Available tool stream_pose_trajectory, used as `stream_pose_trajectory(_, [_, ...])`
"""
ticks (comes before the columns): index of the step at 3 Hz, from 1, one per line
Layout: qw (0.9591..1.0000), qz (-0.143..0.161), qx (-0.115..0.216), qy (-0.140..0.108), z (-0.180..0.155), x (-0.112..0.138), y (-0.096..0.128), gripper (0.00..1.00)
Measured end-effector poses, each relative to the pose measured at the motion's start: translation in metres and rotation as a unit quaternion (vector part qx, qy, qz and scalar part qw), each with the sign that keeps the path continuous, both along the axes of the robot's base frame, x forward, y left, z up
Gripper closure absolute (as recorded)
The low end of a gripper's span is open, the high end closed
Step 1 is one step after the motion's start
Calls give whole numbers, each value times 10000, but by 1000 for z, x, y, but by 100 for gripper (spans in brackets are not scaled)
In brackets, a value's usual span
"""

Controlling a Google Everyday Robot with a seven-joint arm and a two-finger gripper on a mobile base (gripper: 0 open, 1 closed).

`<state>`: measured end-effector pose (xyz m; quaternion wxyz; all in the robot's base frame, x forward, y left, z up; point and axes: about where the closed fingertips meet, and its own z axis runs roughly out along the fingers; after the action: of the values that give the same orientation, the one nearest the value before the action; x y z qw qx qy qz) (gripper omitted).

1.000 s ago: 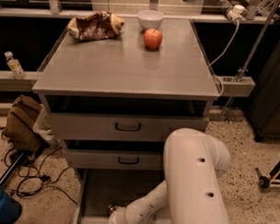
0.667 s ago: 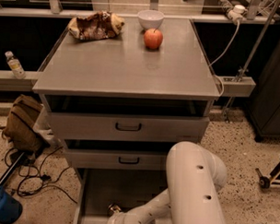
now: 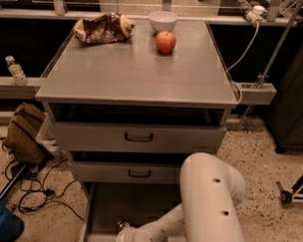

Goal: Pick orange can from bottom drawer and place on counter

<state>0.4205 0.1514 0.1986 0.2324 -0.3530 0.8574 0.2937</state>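
The bottom drawer [image 3: 106,203] is pulled out, its grey floor showing below the two upper drawers. My white arm [image 3: 208,204] reaches down into it from the right. The gripper [image 3: 116,240] is at the drawer's front, at the frame's bottom edge and mostly cut off. A small shiny brownish round thing [image 3: 122,225] shows right beside the wrist; it may be the orange can, but I cannot tell for sure. The counter [image 3: 138,72] is the broad grey top of the cabinet.
On the counter's far side lie a red apple [image 3: 165,42], a white bowl [image 3: 163,20] and a crumpled bag [image 3: 102,27]. Two upper drawers with black handles [image 3: 138,137] are shut. Cables and a brown bag [image 3: 24,133] lie on the floor at left.
My arm has sunk a little lower towards the bottom drawer, then held still. Nothing on the counter has moved.
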Motion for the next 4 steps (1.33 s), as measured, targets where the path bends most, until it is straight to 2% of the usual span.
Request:
stream_pose_trajectory(1, [9998, -145, -146, -83, -5, 21, -6, 0])
stream_pose_trajectory(2, [9982, -479, -347, 66, -25, 37, -24, 0])
stream_pose_trajectory(3, [9960, -727, -450, 243, -45, 42, -41, 0])
stream_pose_trajectory(4, [9937, -990, -295, 435, -62, 31, -53, 0])
